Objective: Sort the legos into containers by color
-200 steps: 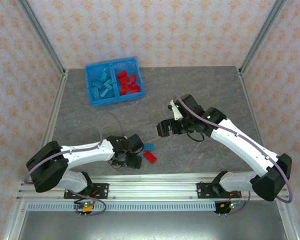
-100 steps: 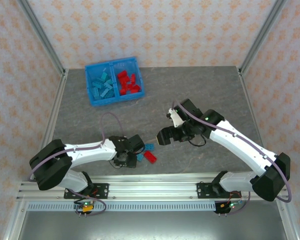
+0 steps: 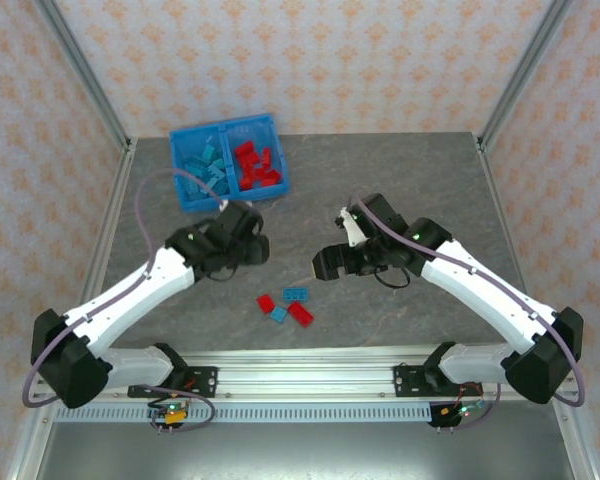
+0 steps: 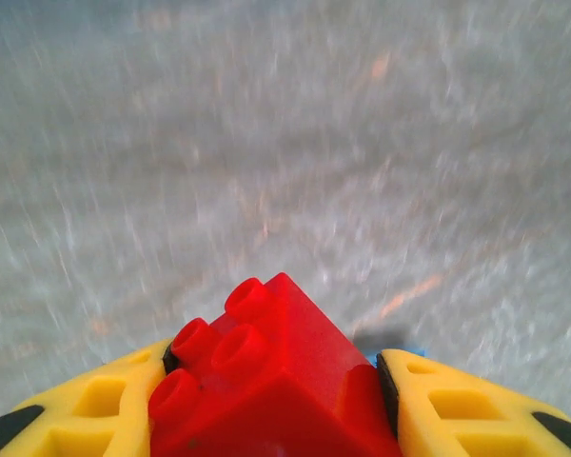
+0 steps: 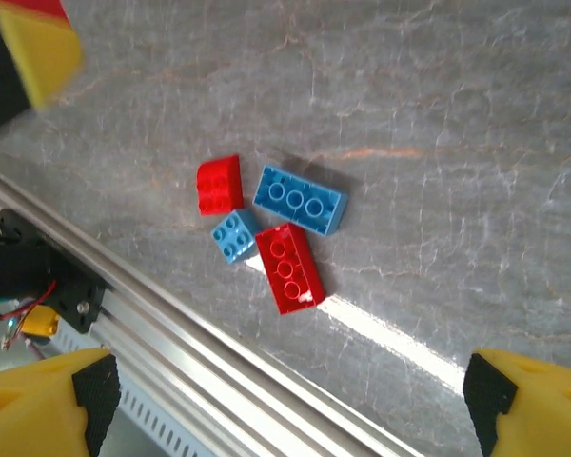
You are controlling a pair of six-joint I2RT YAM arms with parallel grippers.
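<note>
Closest to the arm bases, four loose bricks sit bunched on the table (image 3: 400, 180). A long red brick (image 5: 288, 268) lies nearest the front rail, with a small blue brick (image 5: 235, 235) touching it. A short red brick (image 5: 219, 184) sits just beside that, and a long blue brick (image 5: 300, 200) is on the far side of the bunch. The right gripper (image 3: 327, 266) hangs just beyond them, jaws spread wide, nothing between them. The bunch lies toward the near edge and a bit to that arm's left, so a short reach back and down should get there. In the right wrist view the long red brick's long axis runs mostly crosswise to the line between the fingers, a bit slanted. I'd judge only a small wrist twist is needed to close across its narrow sides. The left gripper (image 3: 246, 246) is up off the table, jaws clamped on a red brick (image 4: 266, 381), studs showing, yellow fingers (image 4: 457, 419) pressed on either side. What its move turns on is the bin (image 3: 177, 170), which lies straight ahead, farther from the bases. The red compartment (image 3: 267, 192) is the right-hand half, nearly in line with the gripper; the blue compartment (image 3: 206, 205) is the left half. Both halves hold bricks of their colour. The left arm is nearer the bin, the right arm nearer the leftovers.
</note>
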